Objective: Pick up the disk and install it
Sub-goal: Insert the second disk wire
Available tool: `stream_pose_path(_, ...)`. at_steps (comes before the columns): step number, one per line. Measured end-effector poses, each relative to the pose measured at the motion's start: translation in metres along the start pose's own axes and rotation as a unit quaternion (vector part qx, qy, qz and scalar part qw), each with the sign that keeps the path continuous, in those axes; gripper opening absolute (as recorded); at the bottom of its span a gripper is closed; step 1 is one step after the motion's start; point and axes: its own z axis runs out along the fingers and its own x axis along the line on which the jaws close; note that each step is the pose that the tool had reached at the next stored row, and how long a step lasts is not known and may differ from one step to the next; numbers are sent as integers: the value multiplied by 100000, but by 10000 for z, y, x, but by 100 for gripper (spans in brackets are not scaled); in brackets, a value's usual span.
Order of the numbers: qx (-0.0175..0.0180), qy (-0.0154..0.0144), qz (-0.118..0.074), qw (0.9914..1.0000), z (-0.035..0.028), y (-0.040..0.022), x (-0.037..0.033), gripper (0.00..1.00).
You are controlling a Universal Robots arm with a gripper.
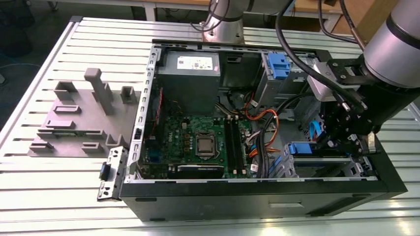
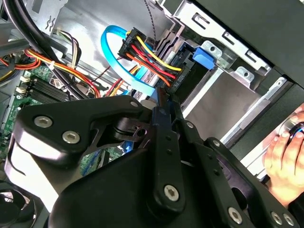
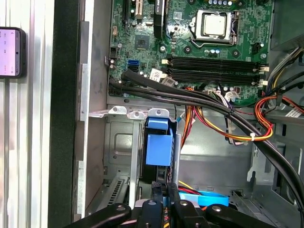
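On the slatted metal bench [image 1: 46,191] lies an open black computer case [image 1: 262,196] on its side, its walls forming a tight rim around the motherboard [image 1: 196,140]. Beside it, toward the exterior view's left, sits a grey stepped plastic fixture [image 1: 78,115] with free bench around it. Over the case's near corner, at the exterior view's right, the arm [image 1: 394,54] reaches down among thick black cables [image 1: 295,54], leaving little room between the case wall and the metal drive bay [image 1: 321,167].

The tool [image 3: 163,190] hangs low inside the case, its two black fingers [image 2: 164,114] drawn close together just by the connector end of the disk [image 3: 159,147]. Whether they pinch anything I cannot tell, since the tool's own linkage covers the tips. The disk stands on edge in the drive bay, its bright blue carrier showing and the silver body mostly hidden by the bay walls; its long axis runs into the bay. A bundle of coloured power wires [image 2: 152,59] plugs in at its exposed end. A person's hand [image 2: 285,161] appears past the case edge in the second wrist view, cut off by the frame.
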Motion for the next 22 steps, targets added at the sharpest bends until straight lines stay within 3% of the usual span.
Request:
stream_pose_path(7,14,-76,0,100000,-1,-1,1,17)
stream_pose_path(8,9,-80,3,100000,-14,-1,1,24)
stream_pose_path(14,-50,-83,5,100000,-151,-8,1,24)
stream_pose_path(17,-63,-133,9,100000,-155,-8,0,24)
stream_pose_path(22,-68,-146,7,100000,-156,-8,0,11)
